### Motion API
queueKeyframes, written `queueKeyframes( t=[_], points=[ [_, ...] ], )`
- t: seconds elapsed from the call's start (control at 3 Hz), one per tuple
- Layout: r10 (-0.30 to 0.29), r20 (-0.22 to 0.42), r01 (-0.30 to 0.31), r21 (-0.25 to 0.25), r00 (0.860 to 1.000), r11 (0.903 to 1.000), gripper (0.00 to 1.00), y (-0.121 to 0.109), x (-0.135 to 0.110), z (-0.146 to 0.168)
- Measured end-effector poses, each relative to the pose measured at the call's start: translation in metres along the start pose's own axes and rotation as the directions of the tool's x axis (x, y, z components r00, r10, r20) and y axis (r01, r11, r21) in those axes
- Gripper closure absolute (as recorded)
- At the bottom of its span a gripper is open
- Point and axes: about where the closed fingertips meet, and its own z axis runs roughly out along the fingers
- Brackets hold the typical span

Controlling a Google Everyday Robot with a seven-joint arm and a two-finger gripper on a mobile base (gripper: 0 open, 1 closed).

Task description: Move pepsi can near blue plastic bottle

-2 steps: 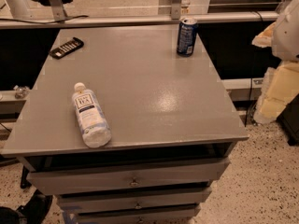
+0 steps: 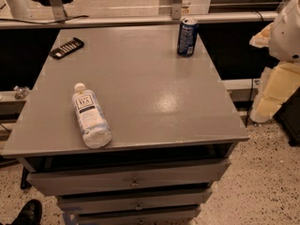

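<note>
The pepsi can (image 2: 187, 36), dark blue with a silver top, stands upright at the far right corner of the grey table (image 2: 154, 102). The blue plastic bottle (image 2: 91, 116), pale with a white cap and a dark "TEA" label panel, lies on its side near the front left edge, cap pointing away. The two are far apart, on a diagonal across the table. Only white and cream parts of my arm (image 2: 283, 36) show at the right edge, off the table. The gripper itself is among them.
A black remote-like bar (image 2: 67, 48) lies at the far left of the table. Drawers (image 2: 133, 182) sit under the front edge. A rail (image 2: 117, 20) runs behind the table. A dark shoe (image 2: 28, 213) is on the floor at bottom left.
</note>
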Motion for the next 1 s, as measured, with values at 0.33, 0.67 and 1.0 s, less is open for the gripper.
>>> queueKeyframes(
  t=[0.33, 0.67, 1.0],
  points=[
    [0.025, 0.066, -0.025, -0.001, 0.998, 0.9997, 0.00, -0.025, -0.008, 0.027],
    [0.074, 0.159, -0.077, 0.015, 0.985, 0.9969, 0.00, -0.070, -0.017, 0.064],
    [0.139, 0.275, -0.157, 0.044, 0.951, 0.9867, 0.00, -0.125, -0.021, 0.095]
  ],
)
